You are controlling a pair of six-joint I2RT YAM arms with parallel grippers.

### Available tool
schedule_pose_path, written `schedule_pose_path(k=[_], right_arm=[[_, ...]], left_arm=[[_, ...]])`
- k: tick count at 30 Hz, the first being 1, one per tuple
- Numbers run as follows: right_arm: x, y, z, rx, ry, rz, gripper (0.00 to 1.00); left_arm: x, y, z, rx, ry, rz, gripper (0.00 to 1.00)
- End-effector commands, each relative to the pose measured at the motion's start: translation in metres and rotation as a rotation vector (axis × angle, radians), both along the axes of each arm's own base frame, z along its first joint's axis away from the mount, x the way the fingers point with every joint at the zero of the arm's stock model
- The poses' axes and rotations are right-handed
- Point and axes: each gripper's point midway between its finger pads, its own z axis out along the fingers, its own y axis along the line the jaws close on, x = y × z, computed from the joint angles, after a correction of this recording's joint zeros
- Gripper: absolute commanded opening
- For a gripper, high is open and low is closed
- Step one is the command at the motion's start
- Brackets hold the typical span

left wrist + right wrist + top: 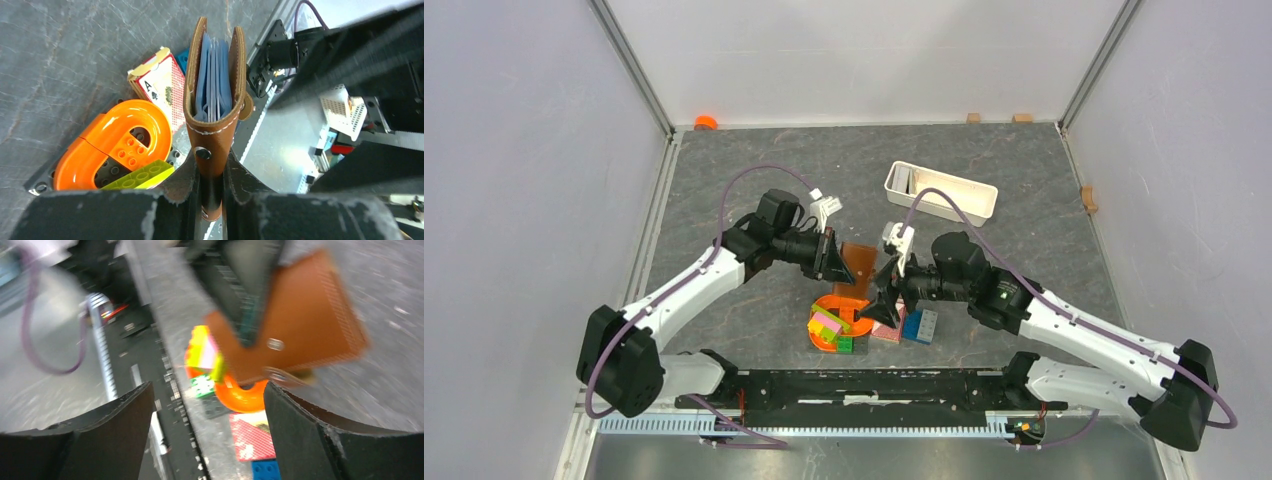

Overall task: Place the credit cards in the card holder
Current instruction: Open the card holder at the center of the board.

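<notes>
Gripping: my left jaws are closed tight on the folded end of the wallet (pixel 214 135), its snap stud just above my fingertips.
Right jaws: spread wide, nothing between them and touching nothing; that view is blurred.
Wallet: held between my two arms, just beyond the toy pile, with its two leaves parted a little at the far end.
Cards (pixel 212 80): blue, standing on edge inside the wallet between the leaves.
Edges: white walls close the table (pixel 754 160) on the left, far and right sides; the rail with my bases runs along the near edge.
Room: grey table surface shows broadly at the far left and at the right; a tray (pixel 941 192) lies just beyond my right arm.
Counts: one wallet, one tray, one orange arch (pixel 120 135), two lime bricks (pixel 140 176), one red ace pack (pixel 162 87), one blue block (pixel 920 326); several card edges, too tight for me to count.
</notes>
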Motion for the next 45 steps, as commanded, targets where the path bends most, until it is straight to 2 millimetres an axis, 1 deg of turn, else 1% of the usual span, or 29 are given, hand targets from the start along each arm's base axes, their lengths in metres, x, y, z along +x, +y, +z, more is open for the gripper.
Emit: schedule_pose_path(k=[1,3,6,11,14,16,17,19,21,23,26,27,29,31,34,37,39,41,43,45], right_arm=[[0.074,-0.027,-0.011,-0.067,-0.01,-0.506,0.88],[0.082,-0.027,-0.022,-0.092,0.019,-0.557,0.89],[0.092,-0.026,-0.028,-0.095,0.041,-0.62,0.89],[0.106,-0.022,-0.025,-0.067,0.028,-0.675,0.86],[0.111,-0.018,-0.022,-0.05,0.018,-0.683,0.82],[0.116,-0.021,-0.023,-0.061,0.005,-0.706,0.78],[0.117,-0.022,-0.025,-0.074,0.0,-0.712,0.74],[0.119,-0.024,-0.029,-0.103,-0.004,-0.722,0.62],[0.12,-0.025,-0.033,-0.124,-0.009,-0.726,0.41],[0.123,-0.029,-0.039,-0.143,-0.017,-0.743,0.24],[0.129,-0.037,-0.045,-0.173,-0.028,-0.769,0.02],[0.132,-0.04,-0.047,-0.18,-0.029,-0.783,0.0],[0.14,-0.049,-0.055,-0.192,-0.022,-0.808,0.0],[0.146,-0.057,-0.065,-0.194,-0.004,-0.816,0.0],[0.153,-0.062,-0.085,-0.206,0.035,-0.789,0.0],[0.154,-0.065,-0.104,-0.207,0.075,-0.751,0.0],[0.155,-0.066,-0.112,-0.192,0.1,-0.734,0.0],[0.156,-0.068,-0.118,-0.186,0.115,-0.724,0.0],[0.159,-0.07,-0.124,-0.191,0.123,-0.721,0.0],[0.16,-0.069,-0.129,-0.196,0.136,-0.711,0.0]], left_arm=[[0.015,0.0,0.015,-0.029,-0.123,0.044,0.02],[0.015,-0.001,0.014,-0.033,-0.113,0.046,0.02],[0.014,-0.001,0.012,-0.03,-0.103,0.047,0.02],[0.013,-0.001,0.01,-0.028,-0.096,0.046,0.02],[0.012,-0.002,0.01,-0.03,-0.087,0.041,0.02],[0.012,-0.002,0.01,-0.032,-0.085,0.039,0.02],[0.013,-0.002,0.01,-0.031,-0.087,0.041,0.02],[0.013,-0.001,0.01,-0.029,-0.091,0.044,0.02],[0.016,-0.002,0.01,-0.029,-0.097,0.055,0.02],[0.021,-0.004,0.008,-0.028,-0.099,0.071,0.02],[0.037,-0.008,0.005,-0.005,-0.099,0.104,0.04],[0.045,-0.01,0.002,0.015,-0.096,0.121,0.07],[0.062,-0.013,-0.009,0.058,-0.084,0.164,0.12],[0.076,-0.017,-0.028,0.102,-0.036,0.192,0.22],[0.088,-0.026,-0.059,0.154,0.061,0.196,0.29],[0.099,-0.033,-0.082,0.19,0.097,0.184,0.35],[0.109,-0.033,-0.096,0.234,0.099,0.192,0.46],[0.118,-0.028,-0.11,0.292,0.082,0.208,0.62],[0.124,-0.025,-0.121,0.336,0.073,0.216,0.73],[0.128,-0.025,-0.122,0.345,0.062,0.223,0.8]])
